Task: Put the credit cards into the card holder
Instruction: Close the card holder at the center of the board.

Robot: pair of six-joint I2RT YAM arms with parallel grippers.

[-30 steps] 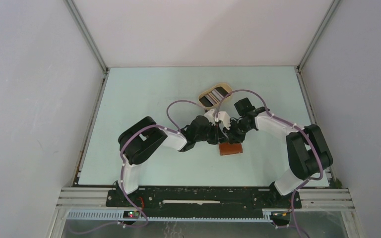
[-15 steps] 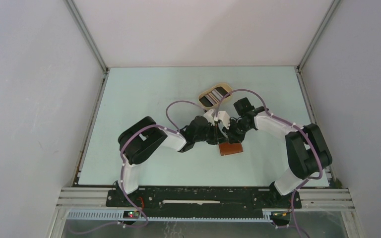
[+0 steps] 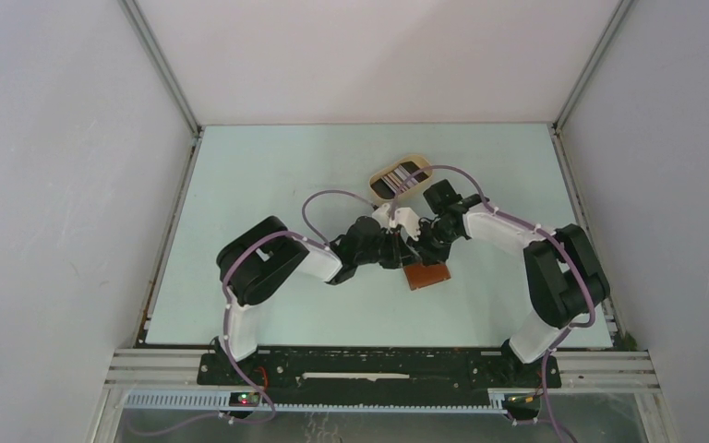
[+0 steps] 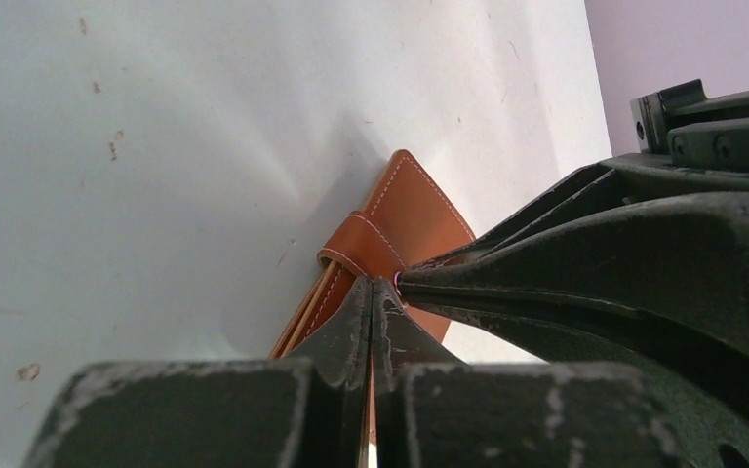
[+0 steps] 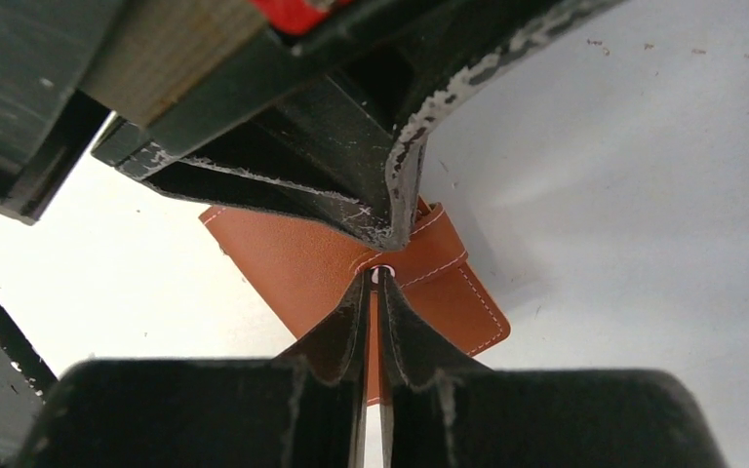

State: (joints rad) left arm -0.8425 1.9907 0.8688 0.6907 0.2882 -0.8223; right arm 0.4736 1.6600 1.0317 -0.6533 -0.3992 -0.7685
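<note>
Pale green desk point(image 3: 268, 185). At the tab point(image 4: 356, 246) of the card holder point(image 3: 427, 276): left gripper point(image 4: 372, 292) shut, right gripper point(image 5: 374, 283) closed to a slit, hold unclear. I'd peel the tab slowly, holder pinned.

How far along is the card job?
Nothing done: the black, grey and white plastic cards lie in the beige oval tray. In hand: left gripper and right gripper, tips closed, meet at the tab of the closed reddish-brown leather wallet. Remaining: opening it, inserting every card.
</note>
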